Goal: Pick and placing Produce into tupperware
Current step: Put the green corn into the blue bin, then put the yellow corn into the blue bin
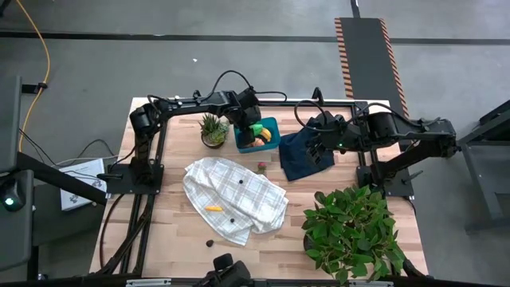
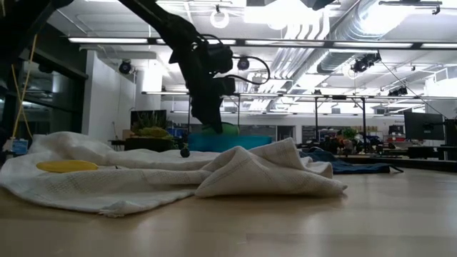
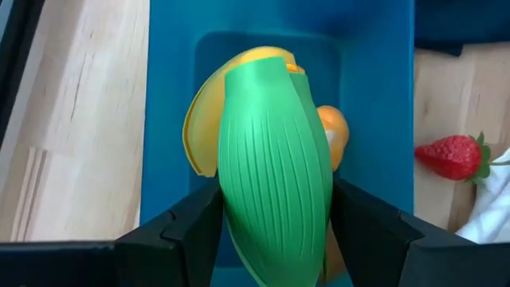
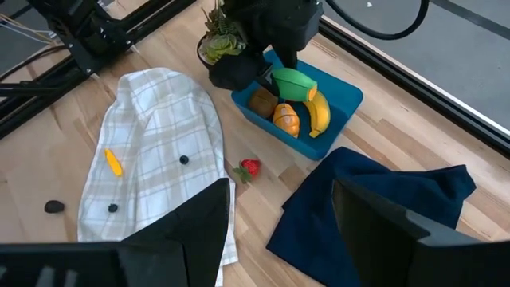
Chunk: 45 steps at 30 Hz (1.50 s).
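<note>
Green and ribbed, a toy vegetable [image 3: 275, 171] sits clamped between the two fingers of the left gripper [image 1: 253, 130], directly over the teal tupperware [image 1: 268, 123] just above the centre of the high view. Already inside the tupperware lie a yellow banana [image 4: 319, 112], an orange piece [image 4: 287, 119] and a brown piece [image 4: 261, 102]. Just left of the container stands a small spiky potted plant [image 1: 213, 129]. Below it, near mid-frame, a strawberry [image 1: 261, 167] rests on the bare wood beside a checked white cloth [image 1: 235, 198], which carries a small yellow piece [image 1: 213, 208] and two dark berries [image 1: 241, 182]; another dark piece [image 1: 209, 242] lies off the cloth's lower edge. Right of the tupperware, the right gripper [image 1: 313, 143] hovers over a dark navy cloth [image 1: 303, 159], fingers apart and holding nothing. A leafy green plant [image 1: 351, 231] fills the lower right.
</note>
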Motion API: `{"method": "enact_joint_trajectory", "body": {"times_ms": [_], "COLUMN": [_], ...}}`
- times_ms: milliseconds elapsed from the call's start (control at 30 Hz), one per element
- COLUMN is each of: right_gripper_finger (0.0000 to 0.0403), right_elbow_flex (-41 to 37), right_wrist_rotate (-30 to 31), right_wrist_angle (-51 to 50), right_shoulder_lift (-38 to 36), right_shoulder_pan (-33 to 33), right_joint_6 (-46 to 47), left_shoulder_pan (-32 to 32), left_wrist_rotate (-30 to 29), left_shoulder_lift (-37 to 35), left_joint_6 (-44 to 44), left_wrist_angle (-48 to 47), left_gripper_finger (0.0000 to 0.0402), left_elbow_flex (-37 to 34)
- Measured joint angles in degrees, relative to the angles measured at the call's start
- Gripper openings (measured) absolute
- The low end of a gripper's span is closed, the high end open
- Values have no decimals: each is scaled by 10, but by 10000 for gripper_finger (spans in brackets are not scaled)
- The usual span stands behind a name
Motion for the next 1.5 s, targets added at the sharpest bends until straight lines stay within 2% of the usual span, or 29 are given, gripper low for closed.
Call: {"method": "enact_joint_trajectory", "body": {"times_ms": [300,567,700,1033,1267,1500], "right_gripper_finger": [213,213,213,213,213,213], "right_elbow_flex": [0,0,0,0,0,0], "right_wrist_rotate": [0,0,0,0,0,0], "right_wrist_angle": [0,0,0,0,-8,-13], "right_shoulder_lift": [0,0,0,0,0,0], "right_shoulder_pan": [0,0,0,0,0,0], "right_joint_6": [-3,-9,-13,-28,-43,-54], "left_shoulder_pan": [0,0,0,0,0,0], "left_wrist_rotate": [0,2,2,10,14,17], "left_shoulder_lift": [1,1,1,-44,-124,-216], "left_joint_6": [-1,-7,-7,-17,-39,-97], "left_wrist_angle": [-3,-3,-3,-41,-86,-96], "left_gripper_finger": [206,257,265,223,196,181], "left_elbow_flex": [0,0,0,0,0,0]}}
